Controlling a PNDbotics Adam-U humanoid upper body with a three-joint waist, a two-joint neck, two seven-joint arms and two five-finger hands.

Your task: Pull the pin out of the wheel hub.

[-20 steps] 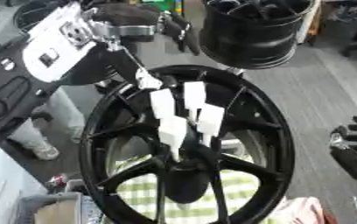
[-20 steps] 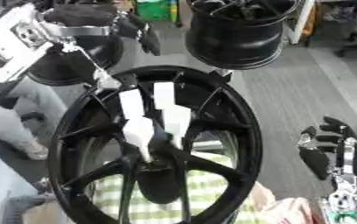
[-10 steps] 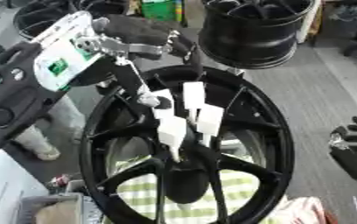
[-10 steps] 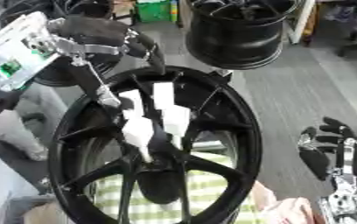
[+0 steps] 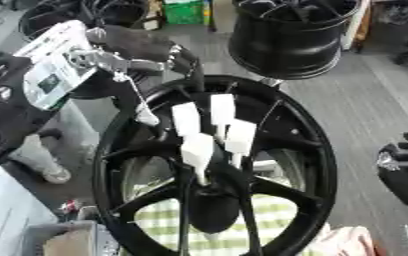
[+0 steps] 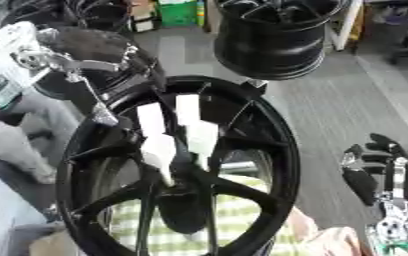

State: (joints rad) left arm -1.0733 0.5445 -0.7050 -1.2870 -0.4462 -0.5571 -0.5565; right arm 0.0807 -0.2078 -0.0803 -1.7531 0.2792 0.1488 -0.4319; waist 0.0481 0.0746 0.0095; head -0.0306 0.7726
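A large black spoked wheel [image 5: 317, 150] lies flat in the middle, its hub [image 5: 213, 196] low in the view. Several white block-shaped pins [image 5: 222, 108] stand upright just above the hub, among the spokes. My left hand [image 5: 159, 49] comes in from the upper left and hovers over the wheel's upper-left rim, short of the pins, its dark fingers [image 5: 193, 64] relaxed and holding nothing. That hand's thumb, with a pale tip [image 5: 146, 118], points down. My right hand [image 6: 372, 167] rests open at the right edge, fingers up.
A second black rim [image 5: 295, 35] stands behind the wheel at the top right. A green-and-white checked cloth [image 5: 168, 222] lies under the wheel. A green box [image 5: 183, 10] sits at the far back, and a pink object [image 5: 349, 242] at the lower right.
My left arm and hand have moved down a little, at the wheel's upper-left edge. The pins and the right hand have not moved.
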